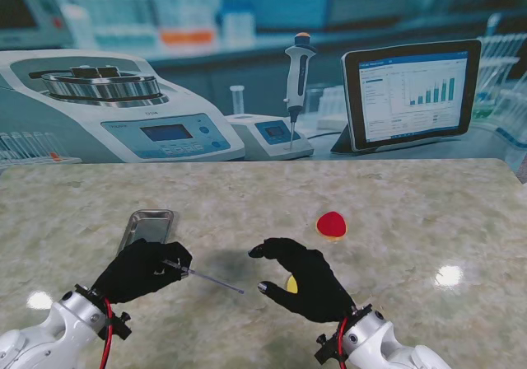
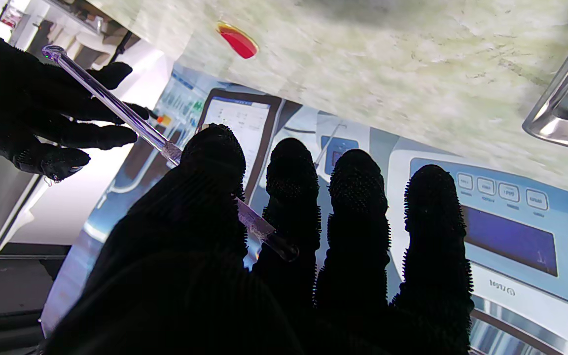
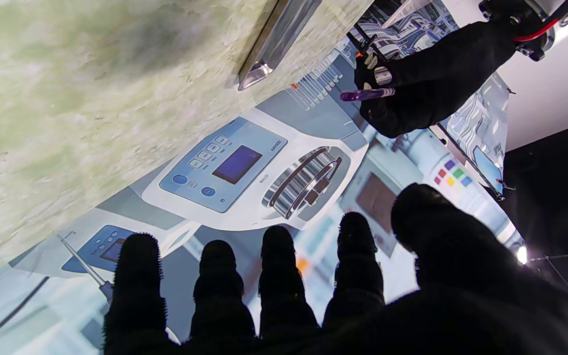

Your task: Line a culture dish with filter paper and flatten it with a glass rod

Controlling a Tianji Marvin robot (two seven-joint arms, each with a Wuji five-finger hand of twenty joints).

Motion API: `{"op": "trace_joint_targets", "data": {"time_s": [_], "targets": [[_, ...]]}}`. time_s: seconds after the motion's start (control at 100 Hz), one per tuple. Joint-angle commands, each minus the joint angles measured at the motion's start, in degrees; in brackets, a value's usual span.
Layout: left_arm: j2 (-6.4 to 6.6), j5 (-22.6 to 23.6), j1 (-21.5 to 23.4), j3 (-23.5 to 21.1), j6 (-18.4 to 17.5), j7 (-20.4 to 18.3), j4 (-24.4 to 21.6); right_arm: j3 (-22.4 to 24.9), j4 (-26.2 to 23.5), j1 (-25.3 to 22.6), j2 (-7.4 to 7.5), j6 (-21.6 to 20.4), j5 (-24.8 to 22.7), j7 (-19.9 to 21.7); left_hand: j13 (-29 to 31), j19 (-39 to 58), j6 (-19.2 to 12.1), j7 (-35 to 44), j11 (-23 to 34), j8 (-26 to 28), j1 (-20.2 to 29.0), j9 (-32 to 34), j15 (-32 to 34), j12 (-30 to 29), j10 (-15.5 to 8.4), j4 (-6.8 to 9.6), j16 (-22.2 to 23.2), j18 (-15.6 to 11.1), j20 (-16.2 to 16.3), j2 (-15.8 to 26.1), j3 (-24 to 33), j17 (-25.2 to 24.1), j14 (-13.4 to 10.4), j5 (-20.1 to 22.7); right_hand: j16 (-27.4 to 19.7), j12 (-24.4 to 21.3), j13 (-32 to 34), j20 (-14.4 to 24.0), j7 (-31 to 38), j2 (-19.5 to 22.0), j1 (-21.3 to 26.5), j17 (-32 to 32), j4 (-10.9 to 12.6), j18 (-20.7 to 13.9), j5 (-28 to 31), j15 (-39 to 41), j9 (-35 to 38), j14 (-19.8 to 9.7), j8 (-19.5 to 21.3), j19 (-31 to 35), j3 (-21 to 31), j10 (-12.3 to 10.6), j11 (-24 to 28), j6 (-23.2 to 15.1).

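Beside metal tray (image 1: 146, 226), left hand (image 1: 138, 272) grips glass rod (image 1: 210, 279); tray contents unclear.

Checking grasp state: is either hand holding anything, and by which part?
The left hand holds the glass rod near one end, pinched between thumb and fingers; its long end points toward the right hand, which is open and holds nothing.

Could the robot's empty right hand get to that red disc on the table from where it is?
Probably yes. The right hand is open and holds nothing, and only bare table lies between it and the red disc.
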Motion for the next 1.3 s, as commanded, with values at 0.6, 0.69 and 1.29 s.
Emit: {"op": "trace_joint_targets", "data": {"time_s": [0.6,0.69,1.29], "targets": [[0.11,-0.6,-0.5,1.0,-0.3,-0.7,-0.1,-3.2,0.8,3.8,1.42,-3.2,0.2,6.6,0.9,2.4,-3.4,8.7,2.1,4.0,3.0,1.7,1.8,0.8,0.6,1.0,1.1,1.9,2.5,3.2,2.3,-0.5,1.3,4.2,3.2,2.4,5.5,1.6,2.6,-1.7,0.6,2.4,1.2,-0.4,7.7,5.0,5.4,0.1,-1.0,4.8,1.0,-0.8,1.2,-6.1],[0.12,-0.7,-0.5,1.3,-0.4,-0.7,-0.3,-3.9,1.4,4.7,1.54,-3.4,0.1,7.0,0.9,2.4,-3.4,8.7,2.1,4.1,3.0,1.8,1.9,0.8,0.6,1.04,1.1,1.8,2.5,3.2,2.3,-0.5,1.3,4.2,3.3,2.6,5.6,1.6,2.7,-1.7,0.6,2.6,1.1,-0.4,7.7,5.1,5.6,0.2,-1.0,5.0,1.0,-0.8,1.4,-6.1],[0.38,-0.6,-0.8,2.8,-1.3,-1.4,-1.5,-6.7,3.7,9.0,2.54,-4.9,0.0,11.3,0.9,2.4,-3.3,8.5,2.1,4.2,3.3,1.7,1.8,0.7,0.5,1.21,1.1,1.9,2.5,3.4,1.7,-0.5,1.3,4.0,5.7,5.5,8.6,2.7,5.2,-2.6,1.2,4.5,0.4,-0.7,11.0,8.6,8.9,0.5,-1.0,8.2,1.8,-0.9,4.3,-5.3]]}}
